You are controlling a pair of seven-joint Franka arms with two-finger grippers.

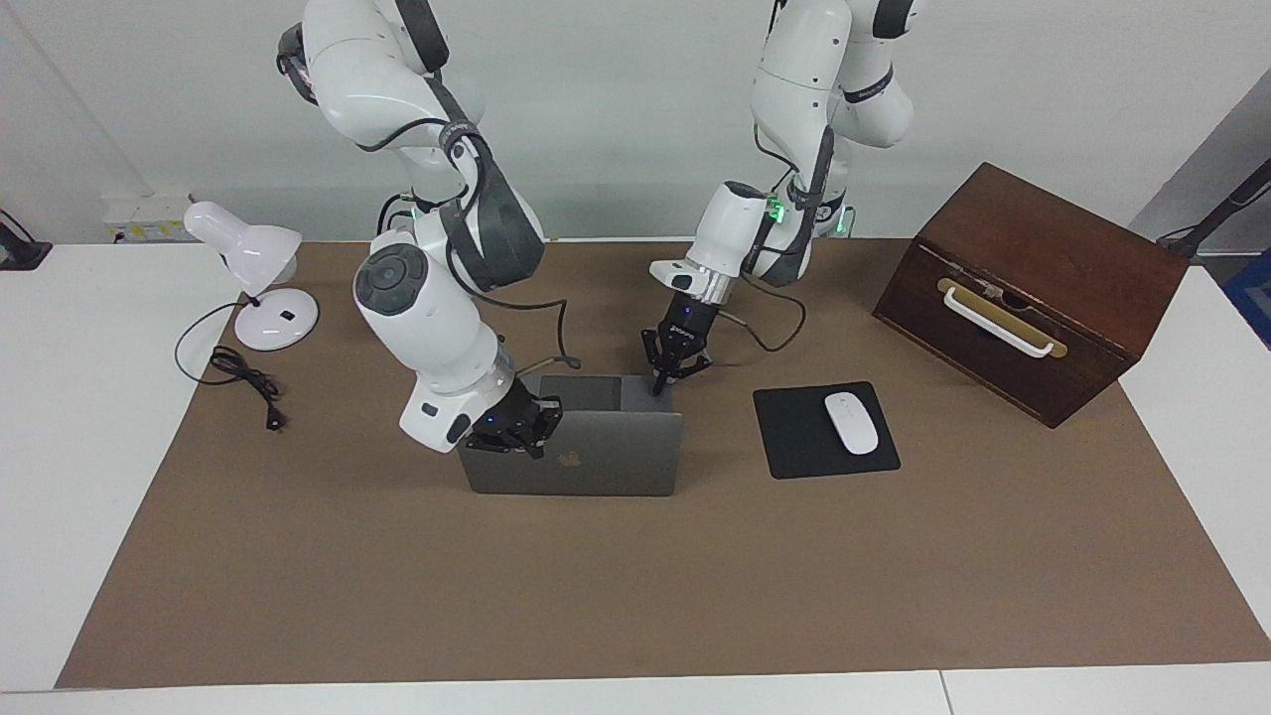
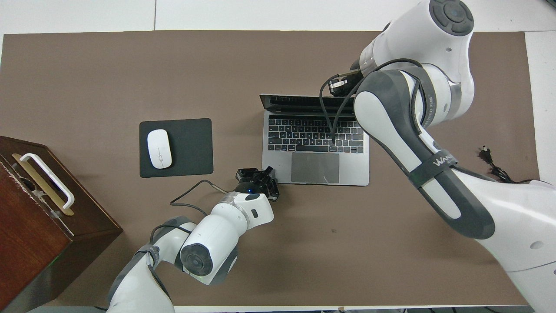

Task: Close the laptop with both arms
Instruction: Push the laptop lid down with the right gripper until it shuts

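You have the laptop (image 1: 586, 452) open at the middle of the tabletop (image 1: 635, 576), its lid leaning back away from the robots. Your right end effector (image 1: 524, 427) sits against the lid's upper edge at the right arm's end, and you cannot tell whether its fingers are parted. Your left end effector (image 1: 673, 375) stands at the deck's corner nearest the robots, fingers closed. The mouse (image 1: 852, 422) lies on the black mouse pad (image 1: 794, 437), toward the left arm's end of the tabletop.
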